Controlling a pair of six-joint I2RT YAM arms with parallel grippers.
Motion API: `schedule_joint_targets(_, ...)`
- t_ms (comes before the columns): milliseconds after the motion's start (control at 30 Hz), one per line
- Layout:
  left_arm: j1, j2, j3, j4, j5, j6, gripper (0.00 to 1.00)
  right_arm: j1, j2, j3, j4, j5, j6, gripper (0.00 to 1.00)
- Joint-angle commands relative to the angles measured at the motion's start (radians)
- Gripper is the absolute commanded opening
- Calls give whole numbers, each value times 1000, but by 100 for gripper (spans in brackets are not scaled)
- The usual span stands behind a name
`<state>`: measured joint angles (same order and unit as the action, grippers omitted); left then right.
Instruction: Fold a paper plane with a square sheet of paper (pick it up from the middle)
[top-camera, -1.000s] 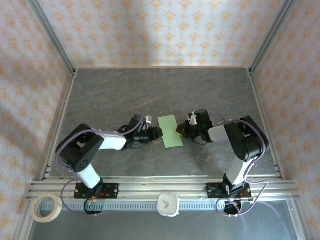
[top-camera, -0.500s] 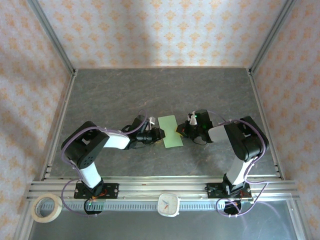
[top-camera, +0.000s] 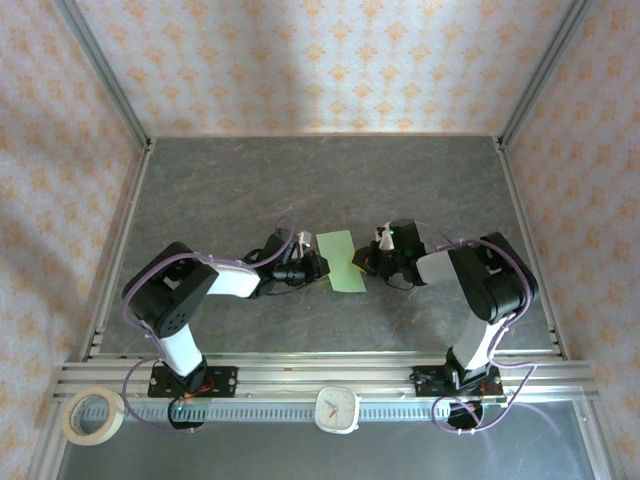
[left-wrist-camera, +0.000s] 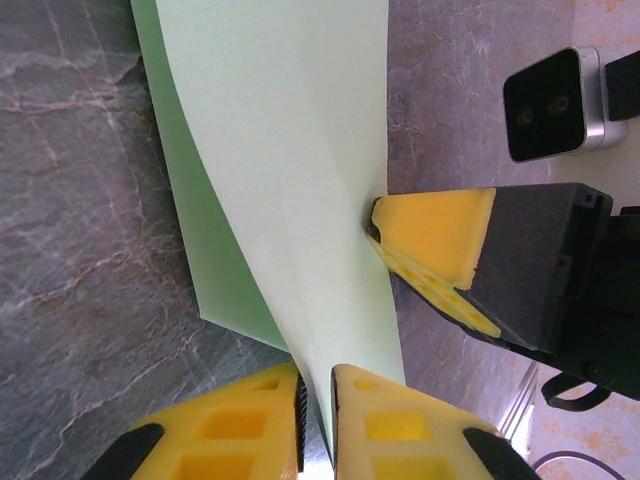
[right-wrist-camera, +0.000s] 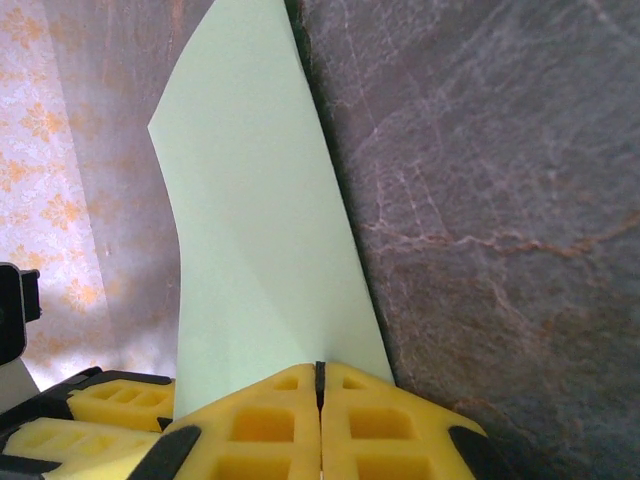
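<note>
The grey marbled desk (top-camera: 320, 180) carries the left arm (top-camera: 200, 285) and right arm (top-camera: 480, 275), both reaching toward its middle. Between them sits the pale green sheet of paper (top-camera: 340, 262), narrow and bowed. The left jaws are closing on its left edge, and the right jaws are clamped on its right edge.

The left wrist view's top edge cuts off the square sheet of paper (left-wrist-camera: 290, 150).

Thin matte pale-green paper sheet (right-wrist-camera: 260, 220), smooth veined stone-look tabletop (right-wrist-camera: 480, 200), prob. rubbery yellow end effector pads (right-wrist-camera: 270, 425).
</note>
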<state>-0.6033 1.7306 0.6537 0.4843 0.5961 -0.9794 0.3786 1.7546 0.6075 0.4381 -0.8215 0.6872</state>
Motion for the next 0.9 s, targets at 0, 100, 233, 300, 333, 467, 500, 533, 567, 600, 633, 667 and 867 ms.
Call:
schedule_joint_targets(0,-10,1,6,37,10,-10,12,7,21,-36,-81,16,-8,9)
schedule_joint_targets(100,-9,-3,-1,57,10,-18,7,8,-4,-31,-79,-1,-13,12)
schedule_joint_targets(233,-9,-18,-13,64,12,-16,1,7,-80,-24,-79,-2,-18,18)
schedule_joint_targets(300,-9,-28,-18,57,17,-9,0,7,-123,-30,-72,2,-23,24)
schedule_joint_targets(333,-9,-34,-19,57,27,0,0,7,-145,-35,-66,8,-23,26)
schedule_joint_targets(467,-8,-66,-22,3,42,40,0,13,-232,-72,-58,69,-40,29)
schedule_joint_targets(500,-5,-76,-24,-9,41,47,0,16,-254,-82,-60,96,-47,30)
schedule_joint_targets(533,-3,-85,-27,-20,43,54,0,24,-283,-98,-59,128,-56,30)
schedule_joint_targets(567,2,-92,-33,-27,46,60,0,37,-312,-117,-51,162,-67,31)
schedule_joint_targets(600,7,-98,-36,-29,50,62,0,50,-339,-134,-44,201,-78,31)
schedule_joint_targets(633,13,-104,-42,-29,57,62,0,72,-368,-156,-38,250,-94,32)
schedule_joint_targets(667,21,-110,-48,-29,62,64,0,101,-396,-174,-33,299,-116,32)
schedule_joint_targets(867,59,-130,-57,-38,99,76,0,318,-510,-238,-22,595,-286,37)
